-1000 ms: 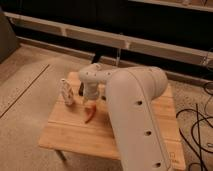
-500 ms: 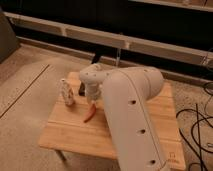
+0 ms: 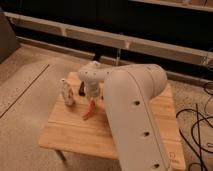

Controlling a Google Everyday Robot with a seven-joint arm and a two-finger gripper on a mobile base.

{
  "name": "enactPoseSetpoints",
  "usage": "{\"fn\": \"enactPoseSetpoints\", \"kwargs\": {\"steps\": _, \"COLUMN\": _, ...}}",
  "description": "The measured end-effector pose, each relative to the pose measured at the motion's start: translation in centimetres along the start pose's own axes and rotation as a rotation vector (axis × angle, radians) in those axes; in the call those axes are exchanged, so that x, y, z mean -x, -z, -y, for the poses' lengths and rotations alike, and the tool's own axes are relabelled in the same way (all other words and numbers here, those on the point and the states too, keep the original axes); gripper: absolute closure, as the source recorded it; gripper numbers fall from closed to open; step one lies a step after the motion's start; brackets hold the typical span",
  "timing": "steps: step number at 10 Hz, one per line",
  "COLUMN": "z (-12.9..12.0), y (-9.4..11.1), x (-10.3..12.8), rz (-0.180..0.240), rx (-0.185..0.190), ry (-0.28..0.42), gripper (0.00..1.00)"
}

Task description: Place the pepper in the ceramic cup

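On the wooden counter (image 3: 65, 136), in the one camera view, a pale patterned bottle-like figure (image 3: 66, 93) stands upright near the back left corner and serves as the marker for everything else. Just to the right of that figure the robot's hand (image 3: 92, 99) points down at the boards, below its rounded white wrist. The hand is closed. The pepper (image 3: 88, 112), slim and orange-red, slants just right of the figure and a little nearer the camera. Its upper end runs up into the closed hand and its lower end sits on or barely above the wood, so it looks gripped by that upper end, though the contact itself is hidden under the wrist. A small dark object (image 3: 80, 90) lies between the figure and the hand; what it is I cannot tell. The bulky white arm (image 3: 135, 115) covers much of the counter to the right of the figure, and no ceramic cup shows anywhere; it may be behind the arm.

By my reading, the grasp is made, and lifting, carrying and dropping the pepper into the cup are all left.
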Motion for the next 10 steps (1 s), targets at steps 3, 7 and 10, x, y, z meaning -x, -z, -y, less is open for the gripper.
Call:
{"fn": "enactPoseSetpoints", "kwargs": {"steps": 3, "z": 2.3, "y": 6.8, "x": 2.3, "rz": 0.167, "rx": 0.012, "ry": -0.022, "gripper": 1.00}}
{"fn": "enactPoseSetpoints", "kwargs": {"steps": 7, "z": 8.0, "y": 15.0, "x": 4.8, "rz": 0.324, "rx": -0.010, "ry": -0.120, "gripper": 1.00}}
{"fn": "enactPoseSetpoints", "kwargs": {"steps": 10, "z": 7.8, "y": 14.9, "x": 4.8, "rz": 0.324, "rx": -0.009, "ry": -0.118, "gripper": 1.00}}
